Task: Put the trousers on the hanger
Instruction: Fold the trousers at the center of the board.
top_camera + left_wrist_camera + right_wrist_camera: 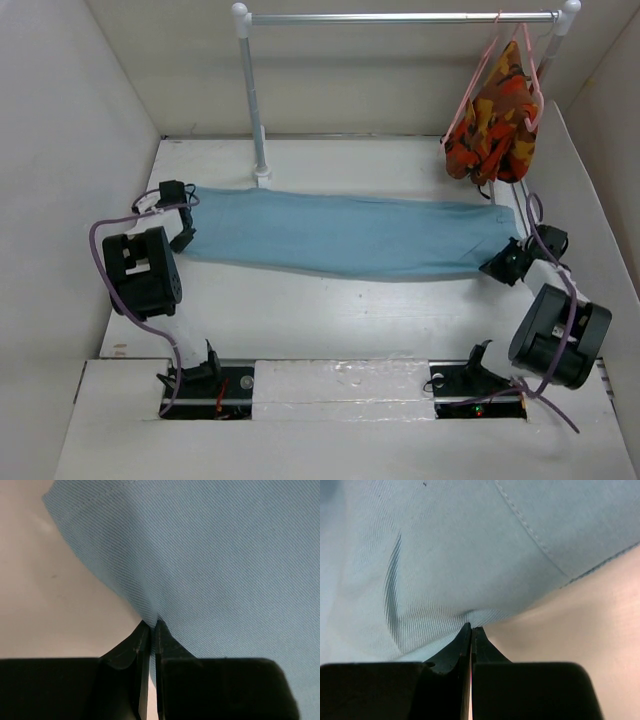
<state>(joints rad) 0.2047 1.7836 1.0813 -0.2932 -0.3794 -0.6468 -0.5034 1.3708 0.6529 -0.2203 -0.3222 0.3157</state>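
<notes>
The light blue trousers [340, 235] lie flat and stretched lengthwise across the table. At their left end my left gripper [186, 224] is shut on the cloth edge; the left wrist view shows the trousers [215, 555] pinched between its tips [153, 622]. My right gripper [507, 262] is shut on the right end, and the fabric [445, 555] puckers at its tips [471, 626]. Pale pink hanger wire [472, 85] hangs from the rail at the top right, overlapping the patterned garment. I cannot tell an empty hanger apart from the one bearing that garment.
A metal rail [400, 17] on a white post [255, 100] spans the back of the table. An orange-red patterned garment [497, 125] hangs at its right end, just behind the right gripper. White walls close in on both sides.
</notes>
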